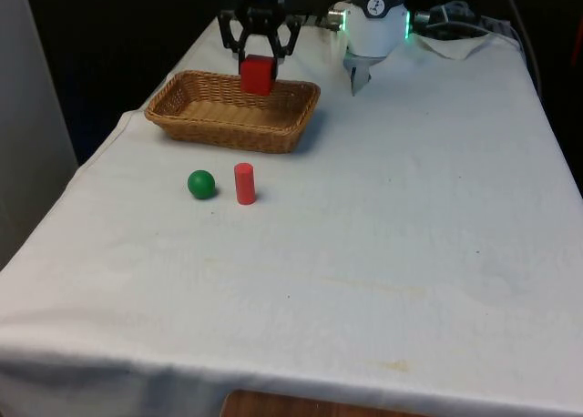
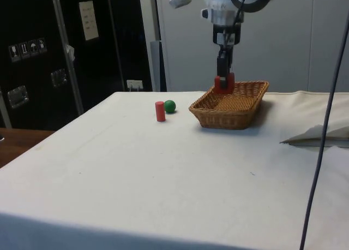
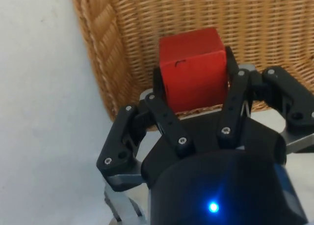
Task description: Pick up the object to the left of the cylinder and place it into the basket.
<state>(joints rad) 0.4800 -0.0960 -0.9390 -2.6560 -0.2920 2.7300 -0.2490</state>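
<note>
The gripper (image 1: 258, 60) is closed on a red cube (image 1: 257, 75), fingers clamped on its two sides, holding it above the wicker basket (image 1: 187, 116), over the basket's middle. The cube hangs clear of the weave, with bare wicker beneath it. Nearer on the table (image 1: 383, 226) stand a red cylinder (image 1: 244, 183) and, just to its left in the front view, a green ball (image 1: 201, 184).
</note>
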